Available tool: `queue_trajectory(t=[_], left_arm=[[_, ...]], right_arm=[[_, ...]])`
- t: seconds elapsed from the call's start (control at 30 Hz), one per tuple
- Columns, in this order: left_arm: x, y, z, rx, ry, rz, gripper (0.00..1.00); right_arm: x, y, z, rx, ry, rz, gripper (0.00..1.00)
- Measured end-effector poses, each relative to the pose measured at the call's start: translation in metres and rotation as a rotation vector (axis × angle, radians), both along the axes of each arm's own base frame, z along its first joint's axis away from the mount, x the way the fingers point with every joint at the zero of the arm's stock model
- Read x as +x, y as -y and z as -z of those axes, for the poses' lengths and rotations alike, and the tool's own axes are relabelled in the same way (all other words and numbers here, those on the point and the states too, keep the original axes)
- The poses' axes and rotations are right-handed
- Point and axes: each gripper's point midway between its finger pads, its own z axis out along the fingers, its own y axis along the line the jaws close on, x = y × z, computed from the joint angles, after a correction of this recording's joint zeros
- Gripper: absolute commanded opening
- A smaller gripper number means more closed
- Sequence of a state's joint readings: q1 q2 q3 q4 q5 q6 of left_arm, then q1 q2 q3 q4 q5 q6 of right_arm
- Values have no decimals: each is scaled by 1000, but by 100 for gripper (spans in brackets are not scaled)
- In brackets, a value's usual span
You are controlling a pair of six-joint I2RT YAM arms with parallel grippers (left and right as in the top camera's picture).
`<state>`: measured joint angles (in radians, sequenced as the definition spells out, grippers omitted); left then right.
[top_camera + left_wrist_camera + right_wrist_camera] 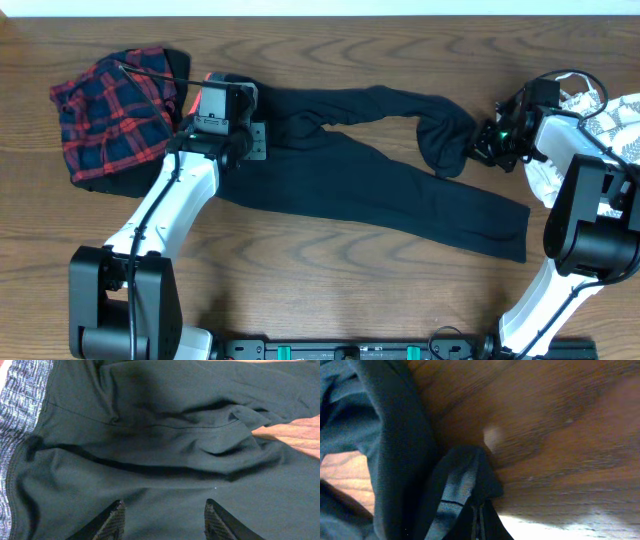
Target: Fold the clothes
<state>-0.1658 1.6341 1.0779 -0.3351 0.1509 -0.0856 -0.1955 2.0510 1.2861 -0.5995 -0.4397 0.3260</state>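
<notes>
Left hand (164, 515): fingers parted, nothing gripped, leggings (380, 195) waist just beneath.
Right hand (478, 521): clamped tight on a leggings cuff fold, tabletop (560, 435) beyond.

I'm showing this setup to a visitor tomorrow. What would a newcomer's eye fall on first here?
The long black stretch-fabric leggings sprawled across the middle of the brown wooden table dominate. The right tool is shut on one bunched leg end, while the left tool hovers open over the waist end. A red-and-navy plaid cloth garment lies crumpled at the far left, a white leaf-print top at the right edge.
</notes>
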Motion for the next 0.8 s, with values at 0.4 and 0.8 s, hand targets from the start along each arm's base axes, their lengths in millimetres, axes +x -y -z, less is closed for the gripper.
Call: queue_trajectory(t=[0.4, 0.8], left_arm=[[0, 0, 0, 0, -1, 0, 51], [0, 0, 0, 0, -1, 0, 52]], right_arm=[[24, 61, -143, -250, 425, 79, 1], [28, 76, -207, -436, 625, 25, 1]])
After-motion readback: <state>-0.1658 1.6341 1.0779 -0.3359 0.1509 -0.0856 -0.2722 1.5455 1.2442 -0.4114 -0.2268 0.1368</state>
